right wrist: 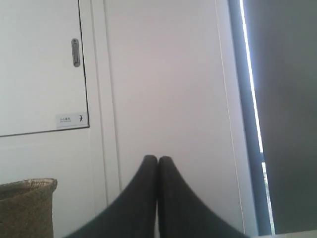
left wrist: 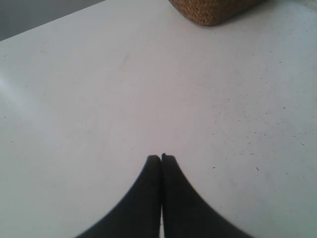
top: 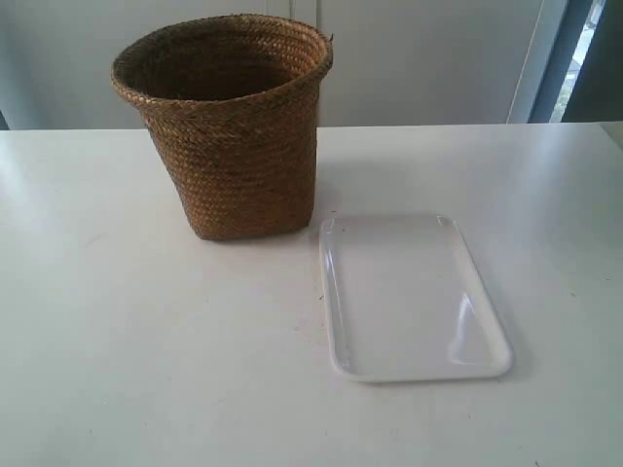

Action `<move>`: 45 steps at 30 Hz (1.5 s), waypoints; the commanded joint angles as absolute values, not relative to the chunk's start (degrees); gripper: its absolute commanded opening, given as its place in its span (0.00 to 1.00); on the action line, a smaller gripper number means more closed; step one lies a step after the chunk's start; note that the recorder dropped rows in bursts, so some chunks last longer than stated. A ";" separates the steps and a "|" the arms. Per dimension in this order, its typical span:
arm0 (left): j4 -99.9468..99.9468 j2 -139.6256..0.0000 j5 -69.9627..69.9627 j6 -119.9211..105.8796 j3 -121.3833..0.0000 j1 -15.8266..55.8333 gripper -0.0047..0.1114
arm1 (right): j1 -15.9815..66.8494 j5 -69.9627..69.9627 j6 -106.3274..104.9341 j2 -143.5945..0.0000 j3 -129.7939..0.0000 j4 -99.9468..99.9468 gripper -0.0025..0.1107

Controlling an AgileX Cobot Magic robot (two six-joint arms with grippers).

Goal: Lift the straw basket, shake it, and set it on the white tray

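1. Noted basket [top: 229, 146] upright on white table [top: 146, 341], toward the far side, at the exterior view's left of centre. Braided brown straw, tapered, wide rolled rim, dark inside.
2. Noted tray [top: 409, 292] flat on the same table, nearer the camera and to the exterior view's right of the basket. Glossy white, rounded corners, low rim, nothing on it.
3. Found the basket's base just beside the tray's far corner, with a thin gap, not resting on it.
4. Checked left gripper [left wrist: 161, 157]: dark fingers [left wrist: 143, 198] pressed together tip to tip, nothing between them. Rests on bare table, with only the bottom edge of the basket [left wrist: 213, 10] in frame, well apart from the tips.
5. Checked right gripper [right wrist: 158, 158]: fingers [right wrist: 178, 203] likewise closed on each other, holding nothing. Faces a white wall panel and a cabinet door with a small metal handle [right wrist: 75, 52] and a label [right wrist: 72, 119], too small to read.
6. Caught a piece of the basket's rim [right wrist: 25, 208] at the edge of the right wrist view, clear of the fingers.
7. Saw a dark strip with a bright line of daylight [right wrist: 250, 74] beside the wall panel.
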State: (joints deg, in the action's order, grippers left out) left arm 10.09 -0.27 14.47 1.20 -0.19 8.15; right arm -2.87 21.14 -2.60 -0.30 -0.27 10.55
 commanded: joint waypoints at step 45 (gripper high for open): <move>-51.35 -64.82 -9.57 -39.06 -57.01 6.15 0.04 | -2.71 -22.04 9.14 -71.36 -69.12 7.81 0.02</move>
